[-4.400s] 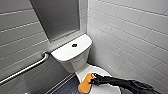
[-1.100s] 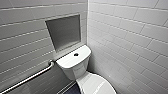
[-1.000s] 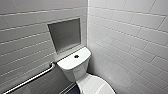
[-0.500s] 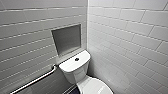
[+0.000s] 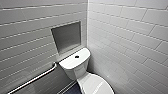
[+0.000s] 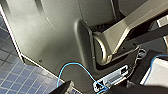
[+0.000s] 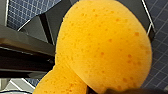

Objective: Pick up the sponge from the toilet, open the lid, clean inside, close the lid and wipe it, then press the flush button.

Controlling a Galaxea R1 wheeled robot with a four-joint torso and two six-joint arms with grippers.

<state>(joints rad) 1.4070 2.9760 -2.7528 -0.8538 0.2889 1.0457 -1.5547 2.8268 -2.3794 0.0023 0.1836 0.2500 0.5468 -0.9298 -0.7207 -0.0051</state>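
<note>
The white toilet (image 5: pixel 79 70) stands in the corner of two tiled walls. Its smooth oval lid (image 5: pixel 96 85) lies shut over the bowl. The small dark flush button (image 5: pixel 76 56) sits in the middle of the flat tank cover (image 5: pixel 71 63). In the right wrist view the orange sponge (image 7: pixel 105 47) bulges large and is pinched at its waist, with my right gripper (image 7: pixel 86 86) shut on it above dark blue floor tiles. The left wrist view looks at the robot's own dark body, and nothing is in the left gripper.
A grey recessed niche (image 5: pixel 67 37) is set in the wall behind the tank. A metal grab bar (image 5: pixel 35 78) runs along the left wall beside the toilet. White tiles close in on the right. The floor (image 6: pixel 15 77) is dark blue tile.
The head camera has lifted, so the toilet sits lower in the picture. A few seconds ago my right arm held the sponge over the lid; it has since drawn back.
</note>
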